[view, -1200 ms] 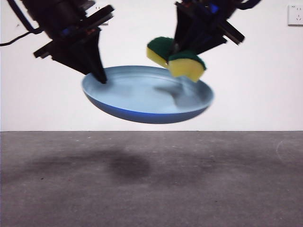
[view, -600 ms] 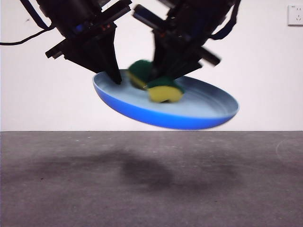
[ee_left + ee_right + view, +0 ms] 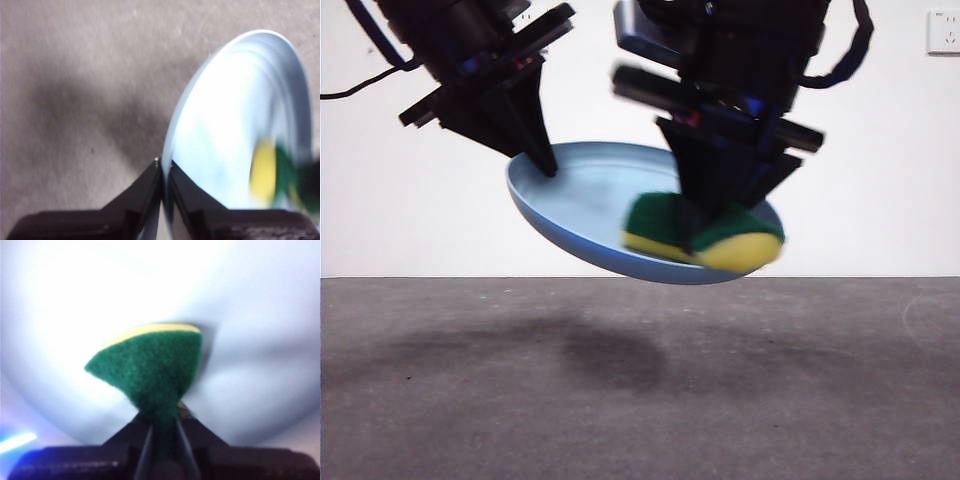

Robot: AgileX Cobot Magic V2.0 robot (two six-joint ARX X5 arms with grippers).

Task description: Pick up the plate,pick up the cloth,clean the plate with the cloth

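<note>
The light-blue plate [image 3: 582, 205] hangs in the air, tilted down toward the front. My left gripper [image 3: 542, 162] is shut on its rim at the left; the left wrist view shows the jaws [image 3: 164, 167] pinching the plate's [image 3: 225, 130] edge. My right gripper [image 3: 715, 225] is shut on the cloth, a yellow and green sponge [image 3: 705, 238], and presses it on the plate's front right part. In the right wrist view the cloth [image 3: 152, 372] bends against the plate's pale surface [image 3: 250, 315]. The cloth also shows blurred in the left wrist view [image 3: 272, 170].
The grey table [image 3: 640, 390] lies below with the plate's shadow on it. A white wall stands behind, with a socket [image 3: 944, 30] at the top right.
My right gripper has carried the cloth from above the plate's back edge down and across the plate to its front right part. The plate has tilted and shifted slightly in my left gripper.
</note>
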